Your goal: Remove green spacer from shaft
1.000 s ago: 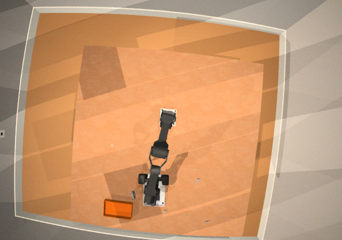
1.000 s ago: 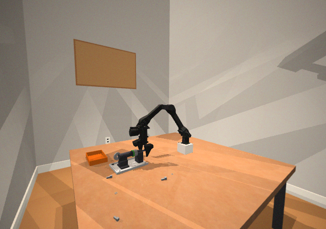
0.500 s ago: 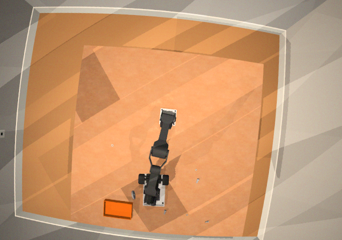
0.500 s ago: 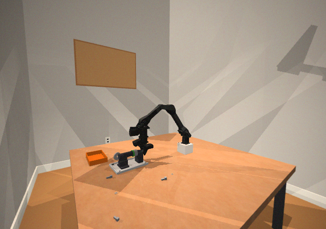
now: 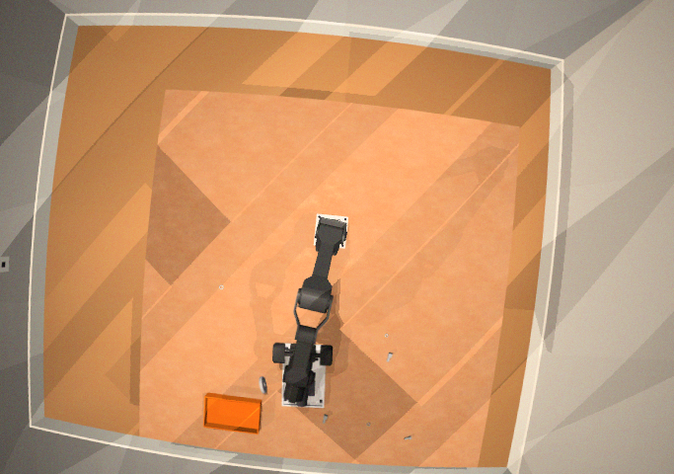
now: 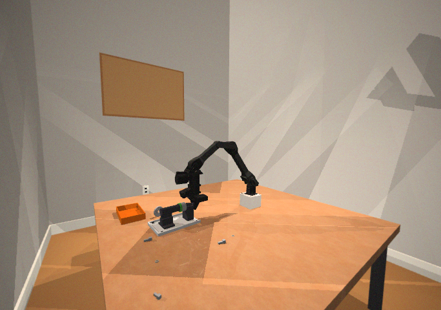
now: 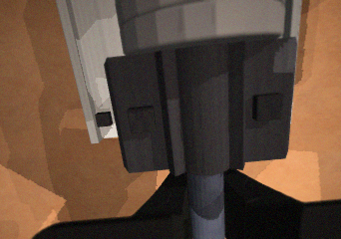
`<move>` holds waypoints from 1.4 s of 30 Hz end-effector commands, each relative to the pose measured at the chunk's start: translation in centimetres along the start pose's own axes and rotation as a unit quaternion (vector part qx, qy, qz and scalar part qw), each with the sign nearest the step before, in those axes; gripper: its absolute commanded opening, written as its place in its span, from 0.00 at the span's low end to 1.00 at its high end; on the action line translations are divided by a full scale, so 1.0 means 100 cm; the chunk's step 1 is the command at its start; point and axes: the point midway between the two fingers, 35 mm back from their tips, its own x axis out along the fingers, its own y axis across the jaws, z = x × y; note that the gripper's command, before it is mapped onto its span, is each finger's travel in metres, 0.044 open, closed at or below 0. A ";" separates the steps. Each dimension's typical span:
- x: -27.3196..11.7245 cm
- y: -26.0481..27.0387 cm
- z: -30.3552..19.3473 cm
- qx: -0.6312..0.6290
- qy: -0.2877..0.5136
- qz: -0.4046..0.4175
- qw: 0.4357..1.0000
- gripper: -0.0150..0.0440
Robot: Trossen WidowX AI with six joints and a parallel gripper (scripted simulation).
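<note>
My gripper (image 6: 195, 206) (image 7: 195, 163) is shut on the bluish-grey shaft (image 7: 207, 206), just outside the black support block (image 6: 188, 213) (image 7: 268, 136). In the top view the arm hides the fingers. The green spacer (image 6: 180, 206) is on the shaft line, against the barrel of the big black housing block (image 6: 166, 221). A light grey spacer (image 6: 183, 206) (image 7: 203, 25) sits between the green one and the support block. In the wrist view the green spacer is out of sight. Both blocks stand on the light grey baseplate (image 5: 320, 388) (image 6: 179, 226) (image 7: 99, 50).
An orange tray (image 5: 205, 413) (image 6: 133, 218) stands beyond the housing end. A grey disc (image 5: 262, 384) (image 6: 157, 211) is close to that end. Bolts (image 5: 389, 355) (image 6: 221, 241) and small nuts (image 5: 368, 424) (image 6: 157, 261) lie scattered on the table around the baseplate.
</note>
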 end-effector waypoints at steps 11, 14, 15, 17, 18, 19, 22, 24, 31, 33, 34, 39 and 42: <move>-0.001 0.000 -0.010 -0.001 0.000 0.001 1.000 0.25; -0.001 0.000 -0.013 -0.001 0.000 0.001 1.000 0.25; -0.001 0.000 -0.013 -0.001 0.000 0.001 1.000 0.25; -0.001 0.000 -0.015 -0.001 0.001 0.001 1.000 0.25; -0.001 0.000 -0.015 -0.001 0.001 0.001 1.000 0.25; -0.001 0.000 -0.015 -0.001 0.001 0.001 1.000 0.25; -0.001 0.000 -0.014 -0.001 0.001 0.001 1.000 0.25; -0.001 0.000 -0.014 -0.001 0.001 0.001 1.000 0.25; -0.001 0.000 -0.015 -0.001 0.001 0.001 1.000 0.25; -0.001 0.000 -0.015 -0.001 0.001 0.001 1.000 0.25; -0.001 0.000 -0.015 -0.001 0.001 0.001 1.000 0.25; 0.000 0.000 -0.016 -0.001 0.001 0.001 1.000 0.25; 0.000 0.000 -0.016 -0.001 0.001 0.001 1.000 0.25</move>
